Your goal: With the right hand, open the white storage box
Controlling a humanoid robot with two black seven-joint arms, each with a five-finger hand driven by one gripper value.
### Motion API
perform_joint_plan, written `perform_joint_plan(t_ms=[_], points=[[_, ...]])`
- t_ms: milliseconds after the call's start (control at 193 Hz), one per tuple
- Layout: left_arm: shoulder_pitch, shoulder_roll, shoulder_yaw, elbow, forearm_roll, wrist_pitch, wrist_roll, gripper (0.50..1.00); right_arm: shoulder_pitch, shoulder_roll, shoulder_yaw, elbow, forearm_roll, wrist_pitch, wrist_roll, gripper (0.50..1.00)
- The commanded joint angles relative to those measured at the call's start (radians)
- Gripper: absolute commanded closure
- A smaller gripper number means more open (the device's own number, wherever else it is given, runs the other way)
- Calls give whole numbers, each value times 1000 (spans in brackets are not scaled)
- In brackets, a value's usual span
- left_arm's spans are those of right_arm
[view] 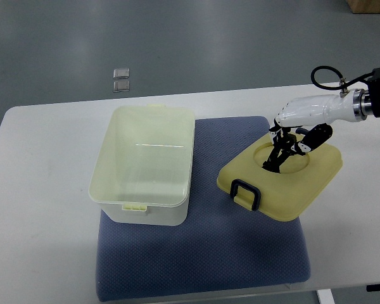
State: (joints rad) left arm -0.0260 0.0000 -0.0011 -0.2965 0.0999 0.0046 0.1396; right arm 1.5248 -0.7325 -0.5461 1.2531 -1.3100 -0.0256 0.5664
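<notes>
Already the white storage box (142,166) stands open, its lid (280,179) held off to the box's right.

Lid is held up by the right hand, partly over the blue mat (202,259), handle toward the camera, likely held clear of the box mouth. The right hand (285,149) reaches down into the lid's round recess, fingers curled against it.

Right arm cut off by the right edge, robot hand (285,149) fingers a dark tangle over the lid (285,190) recess, exact grip unclear, two small clear items (121,80) on the floor too small to identify, desk (38,240) corners cropped, brown object (370,5) clipped at top right
</notes>
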Motion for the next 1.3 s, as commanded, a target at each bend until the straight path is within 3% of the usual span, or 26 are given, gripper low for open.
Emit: perform_joint_plan(t_ms=[0, 408, 414, 424, 429, 434, 440, 445, 450, 455, 460, 465, 471, 579, 791, 931, 1008, 1107, 1112, 1153, 1293], points=[[0, 0, 1, 0, 0, 0, 0, 500, -14, 38, 3, 0, 3, -14, 1, 1000], [0, 0, -2, 4, 0, 2, 0, 500, -89, 122, 6, -18, 21, -86, -8, 1000], [0, 0, -3, 4, 0, 2, 0, 500, -94, 122, 6, -21, 23, -88, -10, 957], [0, 0, -3, 4, 0, 2, 0, 500, -94, 122, 6, -21, 23, -88, -10, 957], [0, 0, -3, 5, 0, 2, 0, 500, -100, 124, 6, -23, 23, -89, -10, 874], [0, 0, -3, 5, 0, 2, 0, 500, -100, 124, 6, -23, 23, -89, -10, 873], [0, 0, -3, 5, 0, 2, 0, 500, -104, 122, 6, -26, 24, -91, -10, 786], [0, 0, -3, 5, 0, 2, 0, 500, -104, 122, 6, -26, 24, -91, -10, 785], [0, 0, -3, 5, 0, 2, 0, 500, -110, 122, 6, -27, 24, -91, -10, 714], [0, 0, -3, 5, 0, 2, 0, 500, -110, 122, 6, -27, 24, -91, -10, 713], [0, 0, -3, 5, 0, 2, 0, 500, -113, 122, 6, -29, 24, -91, -10, 665], [0, 0, -3, 5, 0, 2, 0, 500, -114, 122, 6, -29, 24, -91, -10, 664], [0, 0, -3, 5, 0, 2, 0, 500, -118, 122, 6, -31, 26, -91, -10, 632], [0, 0, -3, 8, 0, 2, 0, 500, -140, 113, 9, -37, 32, -91, -22, 568], [0, 0, 0, 8, 0, 2, 0, 500, -94, 18, 213, -37, 109, -39, -60, 566], [0, 0, 0, 8, 0, 2, 0, 500, -54, -38, 434, -76, 253, 151, -120, 566], [0, 0, 0, 7, 0, 2, 0, 500, -64, -38, 561, -138, 371, 207, -157, 568], [0, 0, 0, 4, 0, 2, 0, 500, -86, -27, 621, -173, 466, 213, -192, 568], [0, 0, 0, 0, 0, 2, 0, 500, -131, 1, 688, -210, 608, 207, -241, 568], [0, 0, 0, 0, 0, 2, 0, 500, -159, 27, 747, -233, 725, 207, -276, 568], [0, 0, -2, 0, 0, 0, 0, 500, -259, 113, 890, -324, 1060, 171, -324, 568]])
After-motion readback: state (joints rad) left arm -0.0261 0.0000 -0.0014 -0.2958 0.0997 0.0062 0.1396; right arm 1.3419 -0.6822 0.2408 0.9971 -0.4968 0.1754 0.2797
